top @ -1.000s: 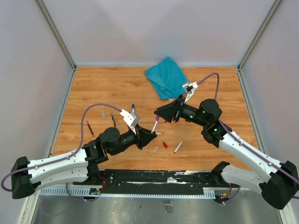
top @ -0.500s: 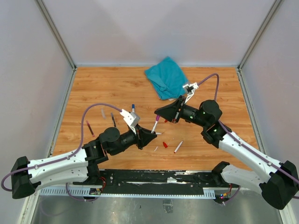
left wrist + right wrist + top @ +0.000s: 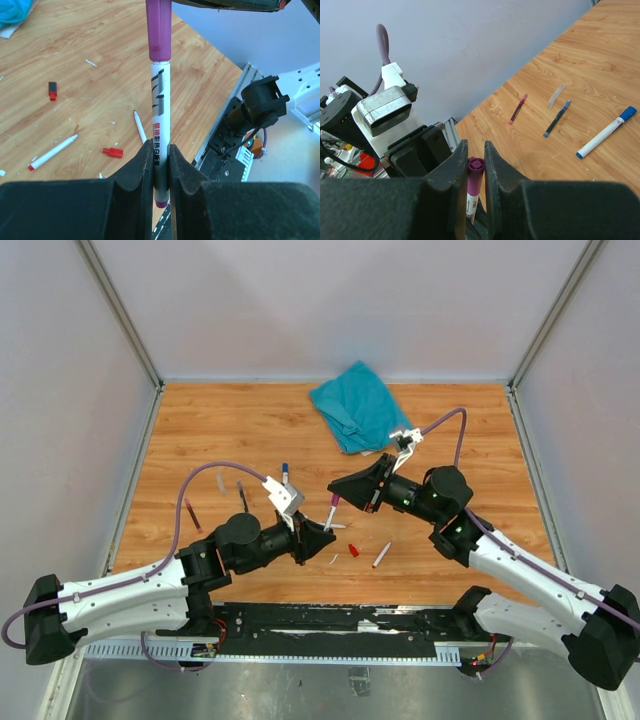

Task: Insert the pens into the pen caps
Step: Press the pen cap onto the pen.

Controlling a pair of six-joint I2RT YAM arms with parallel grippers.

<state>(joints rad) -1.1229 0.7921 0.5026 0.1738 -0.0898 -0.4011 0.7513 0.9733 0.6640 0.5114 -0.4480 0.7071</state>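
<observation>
Wooden counter [image 3: 200, 430] with a teal cloth [image 3: 355, 405] at upper centre. At centre frame, the left fingers [image 3: 140, 170] pinch the lower barrel of 1 white pen [image 3: 160, 125]. The right fingers [image 3: 454, 167] pinch the purple cap [image 3: 475, 172] sitting over its upper end. Just right of them, 1 red-tipped pen [image 3: 381, 555] and 1 red cap [image 3: 353, 551] lie loose.

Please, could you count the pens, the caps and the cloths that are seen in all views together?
Pens: 6 – held pen, red-tipped pen, blue-ended pen, thin dark pen, thin red pen, thin white pen.
Caps: 3 – purple cap on it, red cap, red-and-dark cap.
Cloths: 1 – teal cloth.
Total: 10.
One clear piece is too unclear to sort.
</observation>
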